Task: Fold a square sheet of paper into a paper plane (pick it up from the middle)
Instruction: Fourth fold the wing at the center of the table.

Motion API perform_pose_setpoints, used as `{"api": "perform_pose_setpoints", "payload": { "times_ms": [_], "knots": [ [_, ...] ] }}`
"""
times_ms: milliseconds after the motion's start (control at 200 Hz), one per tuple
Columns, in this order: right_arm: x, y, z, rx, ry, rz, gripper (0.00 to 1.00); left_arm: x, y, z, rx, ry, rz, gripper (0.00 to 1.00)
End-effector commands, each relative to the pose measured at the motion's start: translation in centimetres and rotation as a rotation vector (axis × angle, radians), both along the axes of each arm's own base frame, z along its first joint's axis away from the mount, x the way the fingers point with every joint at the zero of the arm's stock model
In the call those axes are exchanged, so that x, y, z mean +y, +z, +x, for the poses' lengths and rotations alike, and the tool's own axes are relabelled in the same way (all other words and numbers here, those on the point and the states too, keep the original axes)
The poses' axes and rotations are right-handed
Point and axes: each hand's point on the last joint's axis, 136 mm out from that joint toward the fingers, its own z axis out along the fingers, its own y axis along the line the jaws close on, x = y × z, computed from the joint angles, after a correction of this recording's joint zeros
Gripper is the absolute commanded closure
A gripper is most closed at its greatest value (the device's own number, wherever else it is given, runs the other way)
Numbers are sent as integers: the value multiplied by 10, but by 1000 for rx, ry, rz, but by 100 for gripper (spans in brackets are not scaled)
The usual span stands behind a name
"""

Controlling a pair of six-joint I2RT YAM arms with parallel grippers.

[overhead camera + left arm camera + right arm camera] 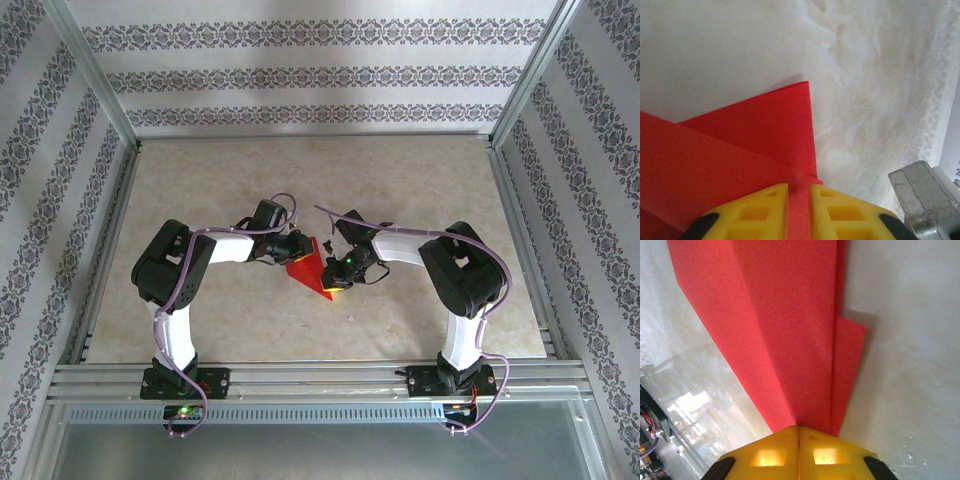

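Square sheet of paper (308,268): bright red, creased into layered pointed flaps, at the middle of the pale marbled table (420,180), whether resting on it or raised off it impossible to tell. Not yet pinched along one folded edge by the left gripper (799,189), jaws part open with red paper filling the gap. Pinched at the narrow end by the right gripper (798,429), jaws pressed tight on the layers.
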Motion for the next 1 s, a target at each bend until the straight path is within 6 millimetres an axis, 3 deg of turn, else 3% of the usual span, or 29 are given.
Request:
{"api": "perform_pose_setpoints", "payload": {
  "times_ms": [0, 230, 475, 735, 834, 999],
  "knots": [
    [-60, -44, -38, 114, 12, -317, 92, 26, -29, 9, -45, 5, 112, 78],
    [-72, -54, -44, 118, 25, -401, 92, 38, -34, 16, -116, -36, 166, 74],
    [-78, -56, -45, 115, 18, -437, 92, 62, -20, 41, -141, 6, 187, 73],
    [-77, -55, -43, 104, 15, -440, 92, 89, -21, 61, -110, 5, 305, 73],
    [-74, -53, -42, 99, 12, -432, 92, 94, -5, 71, -130, 15, 314, 74],
    [-71, -51, -40, 100, 5, -420, 91, 89, 54, 73, -210, 62, 245, 74]
  ]
}}
